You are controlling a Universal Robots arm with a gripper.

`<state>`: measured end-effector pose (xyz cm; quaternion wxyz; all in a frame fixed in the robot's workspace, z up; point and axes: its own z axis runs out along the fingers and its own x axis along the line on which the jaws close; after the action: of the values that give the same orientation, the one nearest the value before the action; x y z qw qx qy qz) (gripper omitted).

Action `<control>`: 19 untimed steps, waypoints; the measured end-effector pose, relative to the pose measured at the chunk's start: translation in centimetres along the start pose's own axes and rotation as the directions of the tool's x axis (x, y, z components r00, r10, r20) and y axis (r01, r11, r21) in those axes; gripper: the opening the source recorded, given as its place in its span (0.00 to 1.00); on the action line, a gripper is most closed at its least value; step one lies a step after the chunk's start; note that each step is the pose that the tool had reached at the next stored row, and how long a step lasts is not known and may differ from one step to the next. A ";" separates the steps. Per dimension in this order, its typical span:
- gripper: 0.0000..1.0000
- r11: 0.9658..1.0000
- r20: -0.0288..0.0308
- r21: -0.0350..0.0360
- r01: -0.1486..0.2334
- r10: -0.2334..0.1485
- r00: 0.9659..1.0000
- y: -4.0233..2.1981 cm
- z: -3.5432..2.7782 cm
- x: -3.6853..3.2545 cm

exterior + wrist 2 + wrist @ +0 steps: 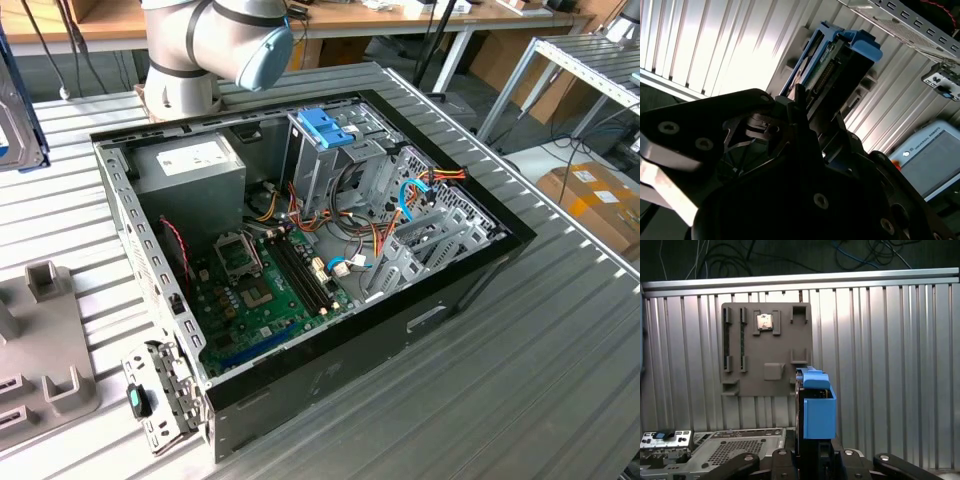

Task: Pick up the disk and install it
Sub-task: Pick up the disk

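In both wrist views the disk (818, 412) (842, 62) stands edge-on between the fingers of my gripper (815, 452) (812, 117), which is shut on it. Its blue plastic side rail faces the first wrist camera, and the second wrist view shows its connector edge and grey body. The disk hangs above the ribbed metal table (880, 365), high over the grey holder plate (765, 352). In the exterior view the arm's base and elbow (215, 40) stand behind the open computer case (480, 275).
Inside the case are a grey drive cage topped by a blue latch (325, 128), a grey power supply box (190, 170), the green mainboard (260, 295) and loose cables. A grey fixture (45, 340) and a metal bracket (160, 400) lie at the exterior view's left.
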<state>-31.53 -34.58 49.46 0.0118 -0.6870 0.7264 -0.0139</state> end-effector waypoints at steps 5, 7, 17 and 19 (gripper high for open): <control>0.35 1.000 0.000 0.000 0.000 0.000 1.000 -1.09 0.04 -0.06; 0.35 1.000 0.000 0.000 0.000 0.000 1.000 -1.57 0.06 -0.09; 0.35 1.000 0.000 0.000 0.000 0.000 1.000 -4.36 0.16 -0.27; 0.35 1.000 0.000 0.000 0.000 0.000 1.000 -4.84 0.17 -0.29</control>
<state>-26.67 -34.56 49.46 0.0118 -0.6870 0.7264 -0.0139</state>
